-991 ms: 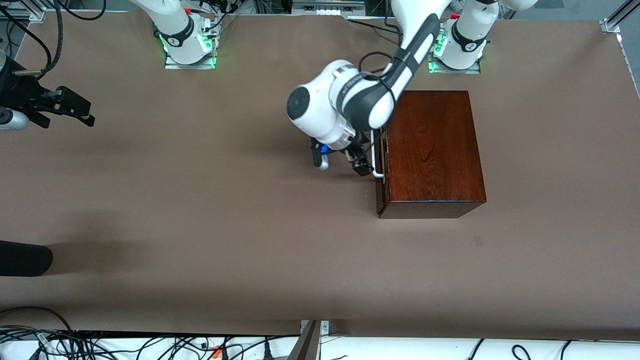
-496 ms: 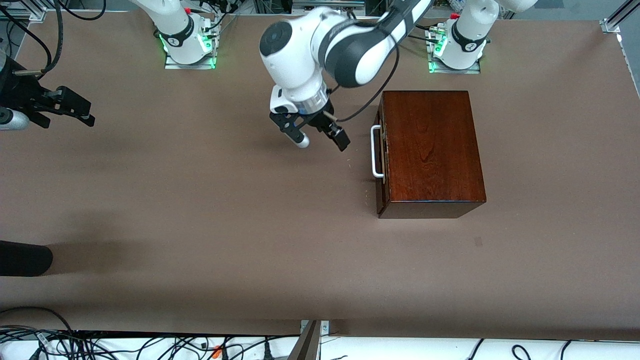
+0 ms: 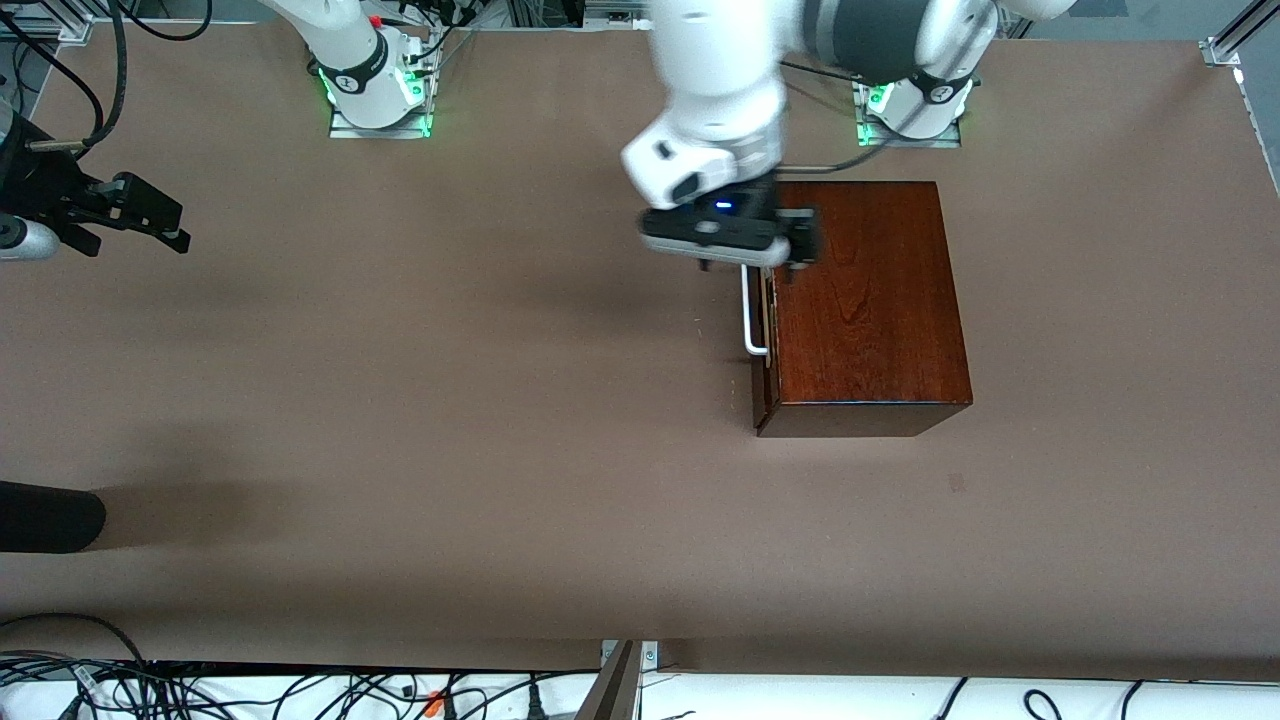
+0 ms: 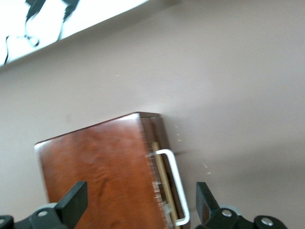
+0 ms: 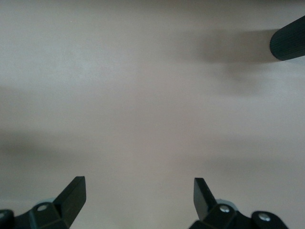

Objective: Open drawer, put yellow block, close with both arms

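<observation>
Brown table point(image 3: 450, 420): wide bare surface runs from the wooden box point(image 3: 865, 300) toward the right arm's end and toward the front camera; ample room there.

Wooden box: glossy reddish-brown, sits toward the left arm's end, close in front of the left arm's base. Its edge nearest the camera is about parallel to the table edge.

Drawer point(image 3: 762, 320): pushed in, dark front almost flush with the box face that looks toward the right arm's end; a thin pale strip shows along its top edge in the left wrist view. Contents hidden. White bar handle point(image 3: 748, 315) stands just off the front. Yellow block: not visible anywhere.

Left gripper point(image 3: 745, 255): up in the air over the box's handle-side edge, fingers spread wide, holding nothing.

Right gripper point(image 3: 150, 222): waits over bare table, well apart from the box at the right arm's end; fingers apart, empty.

Dark rounded object point(image 3: 45, 515): at the table edge, well apart from the box.
</observation>
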Motion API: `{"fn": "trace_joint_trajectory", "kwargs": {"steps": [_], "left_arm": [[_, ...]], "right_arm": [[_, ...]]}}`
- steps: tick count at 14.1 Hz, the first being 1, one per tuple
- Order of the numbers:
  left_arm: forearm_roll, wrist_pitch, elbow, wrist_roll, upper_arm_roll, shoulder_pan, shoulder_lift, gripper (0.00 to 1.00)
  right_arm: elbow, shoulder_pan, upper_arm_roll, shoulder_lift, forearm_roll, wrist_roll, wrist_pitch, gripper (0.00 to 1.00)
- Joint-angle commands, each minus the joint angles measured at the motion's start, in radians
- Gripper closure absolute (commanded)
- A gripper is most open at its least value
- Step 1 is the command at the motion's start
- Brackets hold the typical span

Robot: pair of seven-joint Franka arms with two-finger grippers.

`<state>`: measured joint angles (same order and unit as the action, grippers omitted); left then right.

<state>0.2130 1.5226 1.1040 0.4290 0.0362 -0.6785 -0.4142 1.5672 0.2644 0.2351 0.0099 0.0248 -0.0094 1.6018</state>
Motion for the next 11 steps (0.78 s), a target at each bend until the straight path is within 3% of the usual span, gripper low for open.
{"fn": "trace_joint_trajectory", "kwargs": {"steps": [1, 6, 9, 11], "left_arm": [[-0.105, -0.064, 0.065, 0.01, -0.022, 0.188, 0.106, 0.0], [-0.169, -0.02, 0.317, -0.01, -0.029, 0.382, 0.325, 0.0], [-0.205, 0.086, 0.517, -0.192, -0.022, 0.486, 0.455, 0.0], [-0.21, 0.088, 0.536, -0.258, -0.015, 0.511, 0.465, 0.0]], "right_arm": [[-0.019, -0.004, -0.003, 0.007, 0.004, -0.003, -0.005, 0.0], [-0.019, -0.004, -0.005, 0.007, 0.004, -0.003, -0.006, 0.0], [-0.019, -0.004, -0.005, 0.007, 0.004, -0.003, -0.006, 0.0], [-0.019, -0.004, -0.003, 0.007, 0.004, -0.003, -0.006, 0.0]]}}
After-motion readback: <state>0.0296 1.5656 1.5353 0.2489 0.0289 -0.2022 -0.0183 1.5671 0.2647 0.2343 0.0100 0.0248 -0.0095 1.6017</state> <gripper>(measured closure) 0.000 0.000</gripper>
